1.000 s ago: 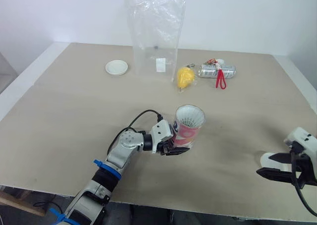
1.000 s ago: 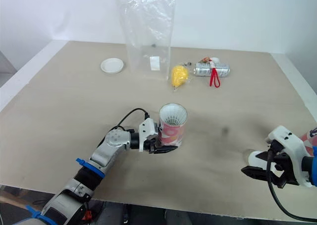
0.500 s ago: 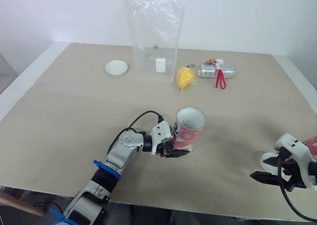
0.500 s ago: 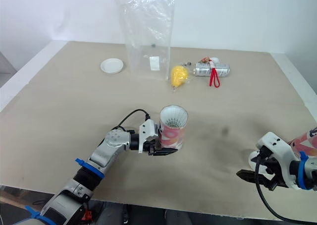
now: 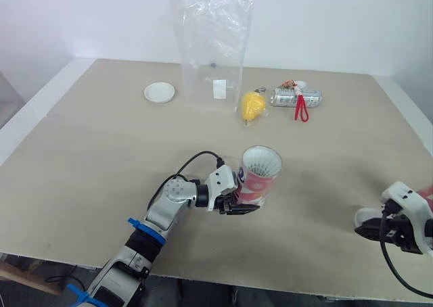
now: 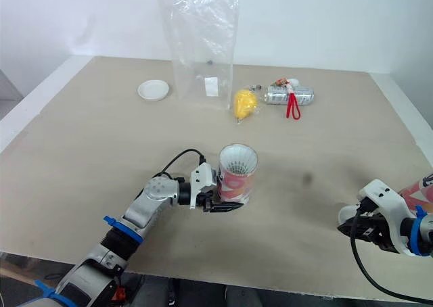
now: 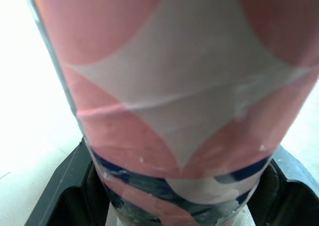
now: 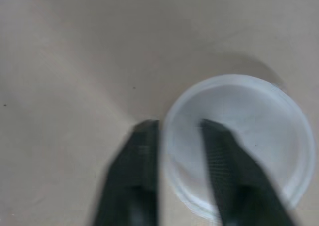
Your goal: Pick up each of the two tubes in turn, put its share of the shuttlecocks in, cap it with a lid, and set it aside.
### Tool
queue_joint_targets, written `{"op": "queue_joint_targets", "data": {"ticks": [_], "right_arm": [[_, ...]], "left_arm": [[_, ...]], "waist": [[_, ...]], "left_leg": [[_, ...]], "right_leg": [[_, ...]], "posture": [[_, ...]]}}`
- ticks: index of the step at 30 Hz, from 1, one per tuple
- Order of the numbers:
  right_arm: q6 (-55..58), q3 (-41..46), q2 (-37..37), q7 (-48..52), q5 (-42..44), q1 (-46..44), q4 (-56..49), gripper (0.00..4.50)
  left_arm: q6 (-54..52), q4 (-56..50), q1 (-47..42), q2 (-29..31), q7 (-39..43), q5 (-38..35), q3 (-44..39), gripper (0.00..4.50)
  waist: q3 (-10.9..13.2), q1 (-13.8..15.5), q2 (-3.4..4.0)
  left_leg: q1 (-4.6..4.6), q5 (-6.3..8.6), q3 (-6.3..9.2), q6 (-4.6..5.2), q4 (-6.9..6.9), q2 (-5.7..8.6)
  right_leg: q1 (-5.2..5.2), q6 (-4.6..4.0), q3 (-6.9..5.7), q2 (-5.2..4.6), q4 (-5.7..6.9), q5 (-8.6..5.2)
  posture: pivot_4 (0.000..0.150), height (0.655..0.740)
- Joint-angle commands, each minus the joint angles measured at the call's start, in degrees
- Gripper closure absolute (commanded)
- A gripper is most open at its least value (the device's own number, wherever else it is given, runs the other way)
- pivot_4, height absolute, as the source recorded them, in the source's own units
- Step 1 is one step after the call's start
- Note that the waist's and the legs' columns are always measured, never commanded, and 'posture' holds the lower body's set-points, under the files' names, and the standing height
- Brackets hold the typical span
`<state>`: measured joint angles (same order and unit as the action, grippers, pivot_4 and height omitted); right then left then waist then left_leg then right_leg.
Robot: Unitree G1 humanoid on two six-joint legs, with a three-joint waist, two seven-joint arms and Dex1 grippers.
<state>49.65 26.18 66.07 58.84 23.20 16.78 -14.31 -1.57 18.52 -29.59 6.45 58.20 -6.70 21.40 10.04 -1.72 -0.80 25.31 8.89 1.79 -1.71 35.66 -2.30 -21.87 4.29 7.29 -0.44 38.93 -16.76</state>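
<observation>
My left gripper clamps the tube upright at mid-table. My right gripper, jaws slightly apart, straddles the rim of the lid, which lies flat well to the right of the tube's mouth.

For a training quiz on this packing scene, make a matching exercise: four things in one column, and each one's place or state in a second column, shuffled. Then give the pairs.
Things:
1. tube
2. near lid
3. far lid
4. plastic bag

Places or states:
A. stands upright at the far side of the table
B. rim lies between the open fingers of the right gripper
C. lies flat, just left of the plastic bag
D. clamped near its base by the left gripper

Pairs: 1-D, 2-B, 3-C, 4-A
</observation>
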Motion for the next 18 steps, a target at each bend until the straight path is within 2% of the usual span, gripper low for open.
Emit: {"op": "queue_joint_targets", "data": {"ticks": [1,10,18], "right_arm": [[-0.7,-0.4,0.3,0.2,-0.6,-0.5,0.3,4.44],[-4.7,-1.3,0.6,1.5,-1.2,-2.5,0.8,4.44],[-13.3,-2.6,6.2,8.8,-0.2,-11.6,-3.8,4.44]], "left_arm": [[-0.1,0.6,-0.4,-0.2,0.2,0.5,0.6,1.53],[0.1,1.6,-1.0,0.2,0.5,0.7,0.6,1.53],[1.0,4.4,-2.4,0.2,0.6,1.1,0.6,1.53]], "waist": [[0.0,0.0,-0.05],[0.0,-0.2,-0.11],[-0.1,-0.3,-0.02]], "left_leg": [[-0.01,0.00,0.00,0.00,0.02,0.00],[-0.04,0.00,-0.01,0.00,0.06,0.00],[-0.06,0.00,-0.04,0.00,0.06,0.03]], "right_leg": [[0.01,0.00,0.01,0.00,0.00,0.00],[0.04,-0.15,0.03,0.00,0.00,-0.08],[0.04,-0.10,0.08,-0.01,0.00,-0.05]], "posture": [[0.150,0.7400],[0.150,0.7400],[0.150,0.7400]]}}
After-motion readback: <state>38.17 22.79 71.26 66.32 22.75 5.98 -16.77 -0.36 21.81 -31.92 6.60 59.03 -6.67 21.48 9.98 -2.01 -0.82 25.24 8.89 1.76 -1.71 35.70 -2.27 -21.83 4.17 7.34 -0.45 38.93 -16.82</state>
